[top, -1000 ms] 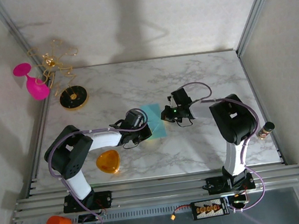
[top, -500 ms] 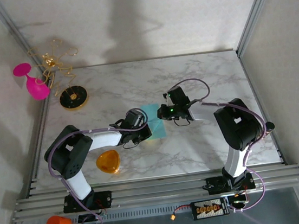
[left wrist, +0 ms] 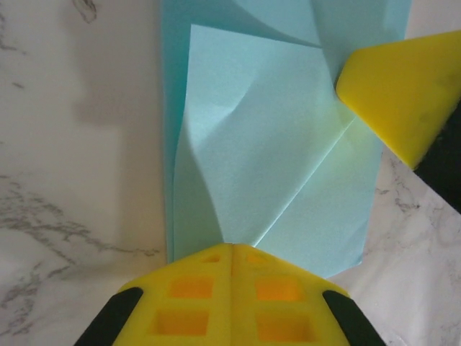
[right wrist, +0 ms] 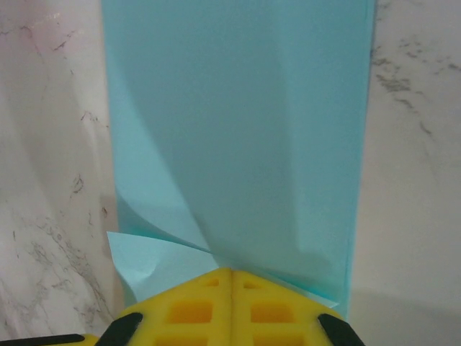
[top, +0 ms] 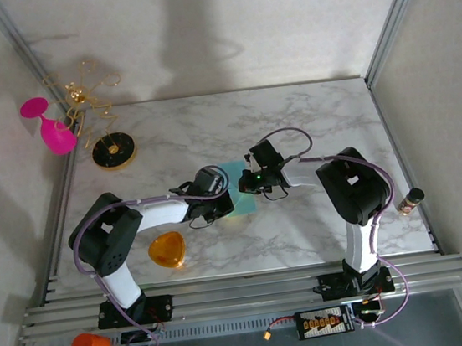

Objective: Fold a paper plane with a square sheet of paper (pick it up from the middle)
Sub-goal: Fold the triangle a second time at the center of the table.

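I see the left end effector [left wrist: 232, 249] and the right end effector [right wrist: 230, 272], both with fingers together, tips at opposite ends of the partly folded square sheet of paper [left wrist: 266, 151] lying mid-way across the bench [top: 309, 121].

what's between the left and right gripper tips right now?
The square sheet of paper, partly folded, spans the gap from left gripper to right gripper. Clearest in the left wrist view.

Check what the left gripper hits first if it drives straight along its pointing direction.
The left gripper, shut, meets the folded teal paper straight away; the right gripper's fingertip sits off that line, probably clear.
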You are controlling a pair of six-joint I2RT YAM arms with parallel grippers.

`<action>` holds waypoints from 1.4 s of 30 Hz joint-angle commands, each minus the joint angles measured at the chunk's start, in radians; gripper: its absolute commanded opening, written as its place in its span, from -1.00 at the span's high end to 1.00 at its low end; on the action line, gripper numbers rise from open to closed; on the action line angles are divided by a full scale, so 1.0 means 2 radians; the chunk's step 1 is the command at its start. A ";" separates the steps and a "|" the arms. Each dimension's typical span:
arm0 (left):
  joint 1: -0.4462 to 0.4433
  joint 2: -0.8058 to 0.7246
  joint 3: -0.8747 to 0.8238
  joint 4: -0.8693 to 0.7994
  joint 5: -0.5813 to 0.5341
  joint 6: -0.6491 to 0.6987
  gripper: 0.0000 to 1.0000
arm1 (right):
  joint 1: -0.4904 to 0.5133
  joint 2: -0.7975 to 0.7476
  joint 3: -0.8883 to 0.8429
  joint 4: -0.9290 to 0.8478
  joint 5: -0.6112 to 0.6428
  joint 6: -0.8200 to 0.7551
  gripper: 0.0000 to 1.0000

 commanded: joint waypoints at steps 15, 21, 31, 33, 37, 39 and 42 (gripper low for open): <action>0.005 0.067 0.083 -0.039 0.007 0.046 0.86 | -0.006 0.031 -0.012 -0.044 0.042 0.002 1.00; 0.005 0.076 0.051 -0.053 0.006 0.064 0.88 | -0.007 0.038 -0.012 -0.055 0.054 0.007 1.00; 0.004 0.028 -0.002 -0.069 0.029 0.092 0.87 | -0.016 0.056 -0.031 -0.063 0.070 0.021 1.00; 0.004 0.023 -0.008 -0.072 0.033 0.098 0.87 | -0.017 0.056 -0.034 -0.061 0.071 0.022 1.00; 0.003 0.015 -0.012 -0.082 0.041 0.111 0.87 | -0.017 0.060 -0.035 -0.059 0.072 0.023 1.00; 0.002 0.011 -0.010 -0.092 0.039 0.118 0.87 | -0.017 0.060 -0.035 -0.058 0.071 0.023 1.00; 0.002 0.007 -0.006 -0.106 0.035 0.127 0.86 | -0.017 0.061 -0.035 -0.056 0.071 0.024 1.00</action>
